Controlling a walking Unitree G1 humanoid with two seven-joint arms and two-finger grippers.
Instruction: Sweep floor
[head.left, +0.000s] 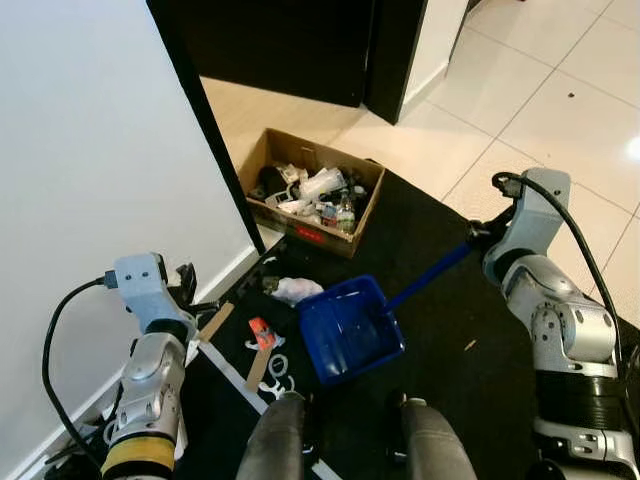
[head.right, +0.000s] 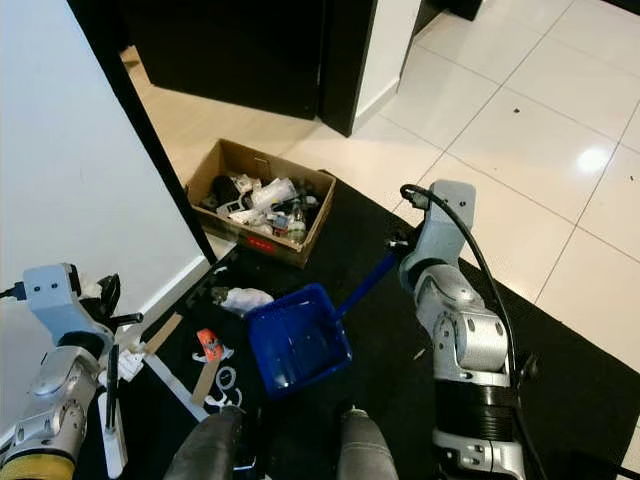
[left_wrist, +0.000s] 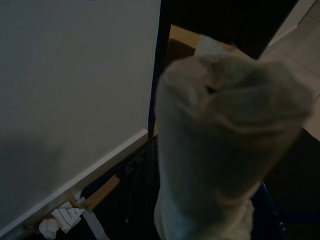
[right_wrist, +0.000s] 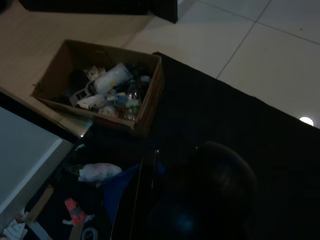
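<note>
Holding the blue dustpan (head.left: 350, 330) by its long handle, the right end effector (head.left: 478, 238) has the pan ahead of it on the black mat (head.left: 450, 320) — finger state cannot be told. Beyond the pan lie crumpled paper (head.left: 296, 290) and a cardboard box (head.left: 312, 192); the left end effector (head.left: 185, 285) — fingers unclear.

We see dustpan (head.left: 350, 328) on mat (head.left: 450, 330) at centre; box (head.left: 312, 190) at 12 o'clock; crumpled paper (head.left: 297, 290) at dustpan's 10; wall (head.left: 90, 150) at 9.

Head stereo looks down; all views share cardboard box (head.left: 310, 190), dustpan (head.left: 350, 328).
</note>
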